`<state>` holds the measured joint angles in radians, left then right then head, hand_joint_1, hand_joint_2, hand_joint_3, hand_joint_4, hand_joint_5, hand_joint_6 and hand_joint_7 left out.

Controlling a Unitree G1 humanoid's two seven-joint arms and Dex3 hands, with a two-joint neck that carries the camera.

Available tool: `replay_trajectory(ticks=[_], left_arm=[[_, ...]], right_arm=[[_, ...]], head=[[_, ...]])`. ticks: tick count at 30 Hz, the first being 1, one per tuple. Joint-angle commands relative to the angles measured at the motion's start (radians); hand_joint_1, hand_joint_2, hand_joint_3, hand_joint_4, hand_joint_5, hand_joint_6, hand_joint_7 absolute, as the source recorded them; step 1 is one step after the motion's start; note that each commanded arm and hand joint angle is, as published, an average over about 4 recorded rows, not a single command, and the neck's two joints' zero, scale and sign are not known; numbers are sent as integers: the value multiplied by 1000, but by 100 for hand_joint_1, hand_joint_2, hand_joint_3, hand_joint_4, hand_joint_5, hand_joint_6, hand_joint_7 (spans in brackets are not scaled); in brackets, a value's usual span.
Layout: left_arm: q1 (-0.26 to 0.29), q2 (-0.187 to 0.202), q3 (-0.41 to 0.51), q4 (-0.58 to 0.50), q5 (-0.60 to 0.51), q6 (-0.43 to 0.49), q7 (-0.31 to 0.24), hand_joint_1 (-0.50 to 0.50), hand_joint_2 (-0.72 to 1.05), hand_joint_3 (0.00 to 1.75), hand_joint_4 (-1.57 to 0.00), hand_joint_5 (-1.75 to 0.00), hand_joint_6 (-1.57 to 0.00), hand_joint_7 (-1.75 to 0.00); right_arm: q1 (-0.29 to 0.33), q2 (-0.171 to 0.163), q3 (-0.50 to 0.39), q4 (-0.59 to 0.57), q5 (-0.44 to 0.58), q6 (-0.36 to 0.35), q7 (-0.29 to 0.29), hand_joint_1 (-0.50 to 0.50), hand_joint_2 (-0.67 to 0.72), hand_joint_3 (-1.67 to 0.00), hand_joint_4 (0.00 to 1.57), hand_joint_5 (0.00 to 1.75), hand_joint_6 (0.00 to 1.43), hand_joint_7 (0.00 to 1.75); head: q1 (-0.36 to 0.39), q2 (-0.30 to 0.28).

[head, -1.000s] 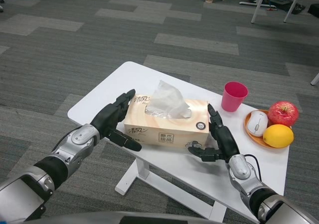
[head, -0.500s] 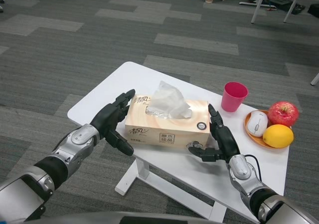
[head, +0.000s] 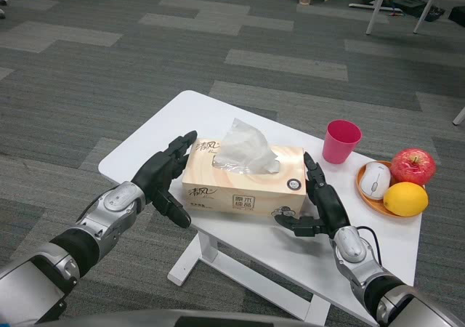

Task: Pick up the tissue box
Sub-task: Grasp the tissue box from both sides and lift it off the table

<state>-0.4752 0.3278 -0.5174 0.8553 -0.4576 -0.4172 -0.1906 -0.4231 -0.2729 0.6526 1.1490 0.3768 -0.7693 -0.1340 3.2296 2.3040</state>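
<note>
The tissue box [head: 243,189], tan with a wood-grain print and a white tissue sticking out of its top, lies on the white table [head: 182,116] near the front edge. My left hand [head: 163,176] lies flat against the box's left end, fingers stretched out and thumb pointing down off the table edge. On the other side, my right hand [head: 320,200] stands upright at the box's right end with its fingers straight and its thumb bent toward the box front. Whether the right fingers touch the box I cannot tell. The box rests on the table.
A pink cup [head: 341,140] stands behind my right hand. At the right end an orange plate [head: 365,194] carries a white mouse [head: 375,179], a red apple [head: 413,165] and a lemon [head: 405,198]. A black cable [head: 367,234] runs by my right wrist.
My left thumb has swung from lying along the box's front lower edge to pointing down beside the table edge. The box and my right hand have barely moved.
</note>
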Motion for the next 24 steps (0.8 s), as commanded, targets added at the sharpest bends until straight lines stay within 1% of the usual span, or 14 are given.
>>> replay_trajectory(ticks=[1, 3, 5, 9, 12, 16, 20, 24], left_arm=[[-11, -30, -34, -4, 8, 9, -30, 50, -37, 0, 0, -92, 0, -7], [-11, -30, -34, -4, 8, 9, -30, 50, -37, 0, 0, -92, 0, -9], [-11, -30, -35, -4, 9, 9, -30, 50, -37, 0, 0, -92, 0, -10], [-11, -30, -34, -4, 11, 9, -30, 50, -37, 0, 0, -92, 0, -7], [-11, -30, -34, -4, 13, 9, -30, 50, -37, 0, 0, -92, 0, -7], [-11, -30, -34, -4, 12, 9, -30, 50, -37, 0, 0, -92, 0, -14], [-11, -30, -33, -6, 11, 5, -30, 50, -37, 0, 0, -92, 0, -14], [-11, -30, -30, -10, 11, -5, -31, 50, -37, 0, 0, -103, 0, -14]], right_arm=[[3, 20, 17, -19, -15, 1, 19, 15, -41, -48, 43, 39, 6, 14], [3, 20, 20, -20, -15, 1, 19, 15, -41, -46, 43, 39, 6, 14], [3, 20, 22, -20, -15, 1, 19, 12, -41, -46, 43, 39, 6, 14], [3, 20, 25, -20, -15, 1, 19, 17, -41, -48, 43, 39, 6, 14], [3, 20, 26, -20, -15, 1, 19, 17, -41, -48, 43, 39, 6, 14], [3, 19, 28, -23, -15, 1, 19, 17, -41, -44, 43, 39, 6, 14], [3, 18, 28, -30, -15, 1, 19, 17, -41, -46, 43, 39, 6, 14], [7, 16, 28, -55, -15, 0, 19, 17, -41, -48, 43, 39, 6, 14]], head=[[2, 1], [3, 3], [3, 4], [3, 3], [4, 3], [4, 3], [4, 3], [4, 4]])
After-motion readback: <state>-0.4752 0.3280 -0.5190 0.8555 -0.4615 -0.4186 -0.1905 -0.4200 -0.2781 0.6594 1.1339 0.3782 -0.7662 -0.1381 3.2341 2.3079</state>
